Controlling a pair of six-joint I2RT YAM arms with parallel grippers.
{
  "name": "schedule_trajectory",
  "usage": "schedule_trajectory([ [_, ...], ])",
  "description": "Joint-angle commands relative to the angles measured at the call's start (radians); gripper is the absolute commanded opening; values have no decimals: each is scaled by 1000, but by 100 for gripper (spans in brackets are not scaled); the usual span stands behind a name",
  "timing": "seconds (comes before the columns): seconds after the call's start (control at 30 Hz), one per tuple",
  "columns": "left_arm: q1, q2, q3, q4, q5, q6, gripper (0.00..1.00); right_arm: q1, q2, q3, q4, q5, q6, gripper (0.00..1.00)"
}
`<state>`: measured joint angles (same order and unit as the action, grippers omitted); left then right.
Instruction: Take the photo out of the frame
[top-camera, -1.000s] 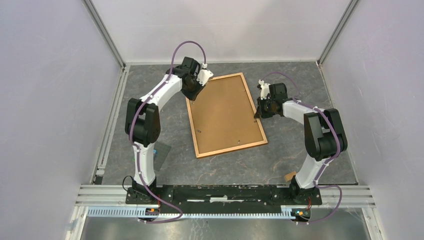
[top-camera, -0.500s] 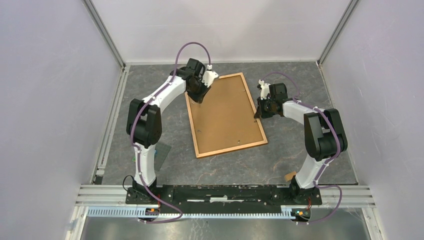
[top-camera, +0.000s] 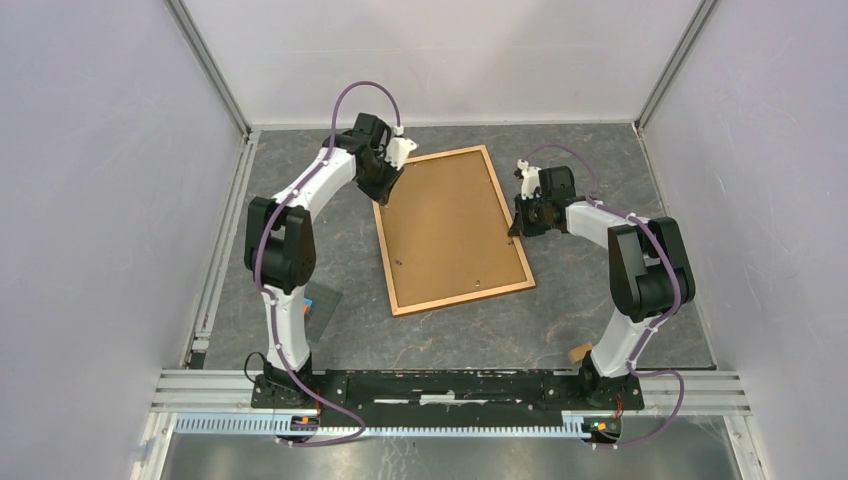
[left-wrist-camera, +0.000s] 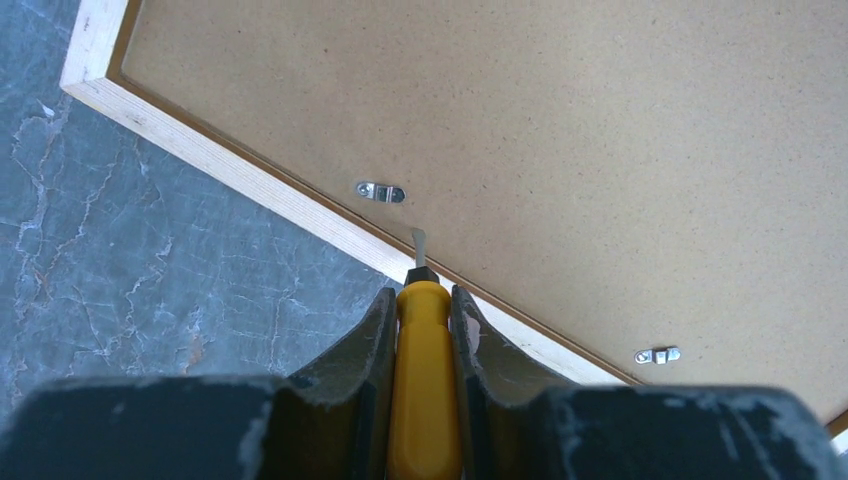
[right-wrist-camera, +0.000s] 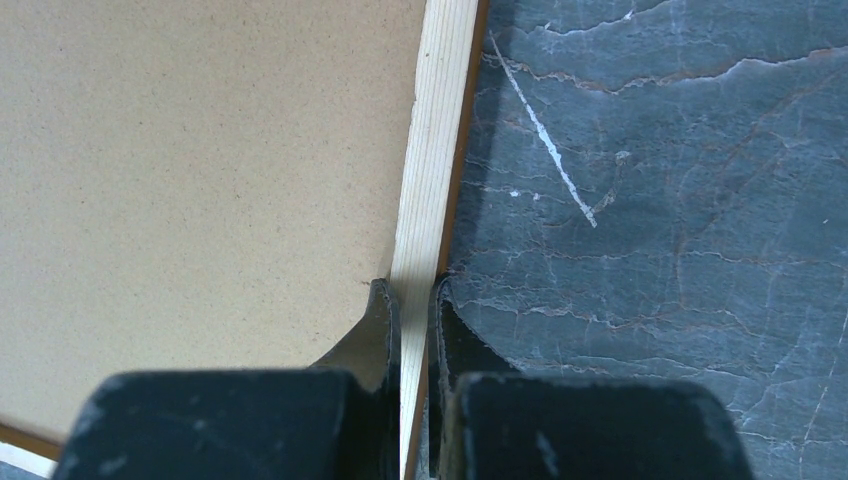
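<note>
The frame (top-camera: 452, 228) lies face down on the table, its plain brown back (left-wrist-camera: 560, 130) upward, so the photo is hidden. My left gripper (top-camera: 384, 188) hovers at the frame's far left edge, shut on a yellow-handled screwdriver (left-wrist-camera: 425, 380). The blade tip (left-wrist-camera: 418, 238) points at the inner edge of the wooden border, just below a small metal clip (left-wrist-camera: 380, 191). A second clip (left-wrist-camera: 657, 355) shows further along that side. My right gripper (right-wrist-camera: 413, 287) is shut on the frame's right border (right-wrist-camera: 430, 150), one finger inside on the backing and one outside on the table.
A small grey plate with a blue block (top-camera: 318, 304) lies by the left arm's lower link. A small tan scrap (top-camera: 580, 351) sits beside the right arm's base. Enclosure walls and metal rails (top-camera: 215, 260) bound the dark marbled table.
The left wrist moved slightly right, then came back left to the frame's left edge, still holding the screwdriver. The right arm and the frame have not moved.
</note>
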<state>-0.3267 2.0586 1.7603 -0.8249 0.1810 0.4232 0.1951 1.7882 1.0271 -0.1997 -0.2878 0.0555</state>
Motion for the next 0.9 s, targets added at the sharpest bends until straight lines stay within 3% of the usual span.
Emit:
schedule_trajectory([
  [0.0,-4,12,22,56,-29,-1,2,7,31,-47,-99,-13,-48,0],
  [0.43,-5,55,114,110,-32,-12,2,7,36,-48,-100,-24,-79,0],
  [0.87,-6,11,54,103,22,-40,2,7,41,-48,-98,-28,-83,0],
])
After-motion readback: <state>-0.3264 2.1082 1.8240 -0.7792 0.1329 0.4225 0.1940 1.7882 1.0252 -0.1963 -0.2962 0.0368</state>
